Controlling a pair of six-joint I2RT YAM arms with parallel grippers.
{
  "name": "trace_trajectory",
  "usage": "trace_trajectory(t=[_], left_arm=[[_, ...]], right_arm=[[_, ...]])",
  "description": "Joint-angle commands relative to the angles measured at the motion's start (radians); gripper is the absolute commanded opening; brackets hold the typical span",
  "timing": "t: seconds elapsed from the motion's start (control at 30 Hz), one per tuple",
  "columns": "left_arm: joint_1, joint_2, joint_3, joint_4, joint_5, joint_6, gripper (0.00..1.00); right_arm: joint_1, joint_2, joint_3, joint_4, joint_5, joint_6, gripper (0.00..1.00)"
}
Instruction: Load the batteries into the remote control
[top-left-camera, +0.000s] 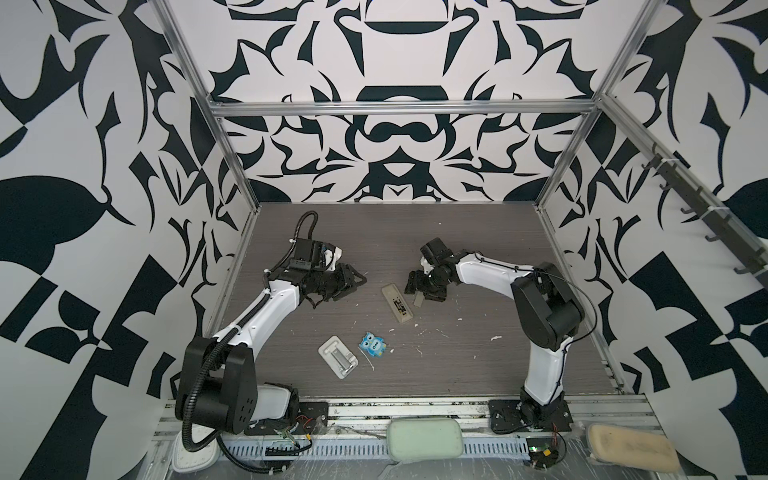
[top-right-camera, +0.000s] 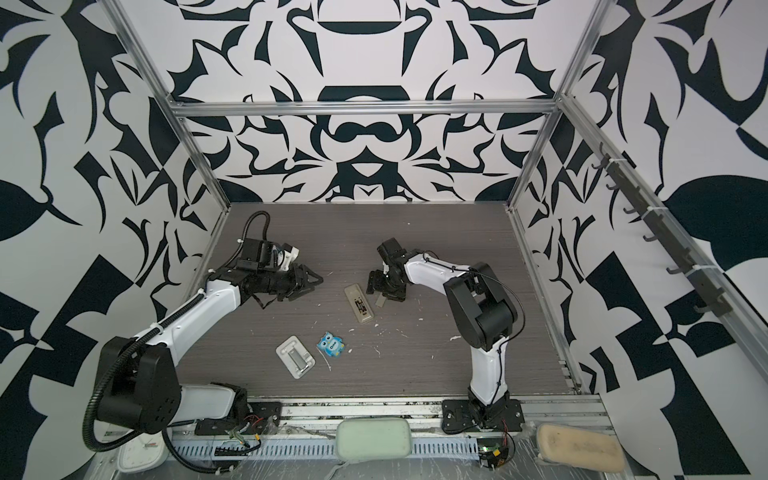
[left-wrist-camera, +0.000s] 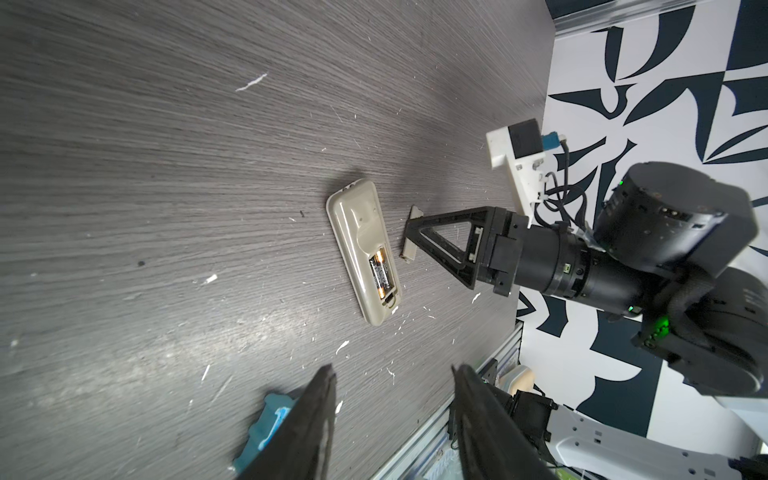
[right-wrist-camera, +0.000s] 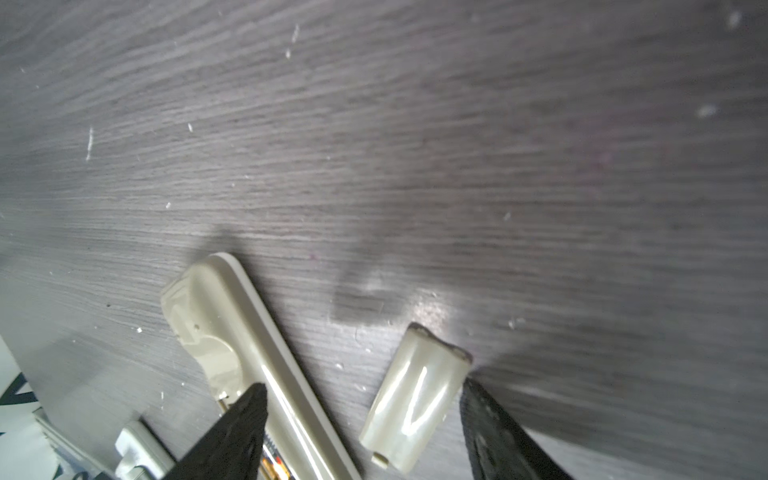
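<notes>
The left gripper (top-left-camera: 356, 283) hangs released and empty at the left, well apart from the remote control (top-left-camera: 397, 306), so nothing braces the handset. A white tray (top-left-camera: 328, 347) and a blue owl (top-left-camera: 372, 344) lie nearer, out of the way. The remote lies back-up at the table's (top-left-camera: 478, 257) centre, both batteries (left-wrist-camera: 380, 272) seated side by side in its open bay. Just to its right lies the loose battery cover (right-wrist-camera: 415, 395), between the spread fingers of the right gripper (right-wrist-camera: 362, 384), which grips nothing. One finger hangs over the remote's edge, so closing might catch the handset, shove it and jolt the batteries. The glossy, flat cover might also skid from a pinch.
</notes>
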Motion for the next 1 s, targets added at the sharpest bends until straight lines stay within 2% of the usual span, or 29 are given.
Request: trace_trajectory(t=[0.0, 0.2, 0.43, 0.57, 0.97], left_arm=[[0.005, -0.015, -0.003, -0.008, -0.001, 0.012, 0.49], [0.005, -0.023, -0.023, 0.000, -0.001, 0.005, 0.49], [0.007, -0.034, -0.027, 0.001, 0.007, 0.003, 0.49], [0.007, -0.052, -0.040, 0.003, 0.006, 0.002, 0.49], [0.010, -0.075, -0.070, 0.021, 0.015, -0.013, 0.49]], right_arm=[[0.016, 0.041, 0.015, -0.074, 0.043, -0.064, 0.76], [0.068, 0.074, 0.053, -0.082, 0.045, -0.073, 0.76], [0.098, 0.119, 0.120, -0.158, 0.135, -0.136, 0.74], [0.098, 0.084, 0.090, -0.164, 0.175, -0.138, 0.74], [0.099, -0.017, 0.122, -0.182, 0.176, -0.167, 0.74]])
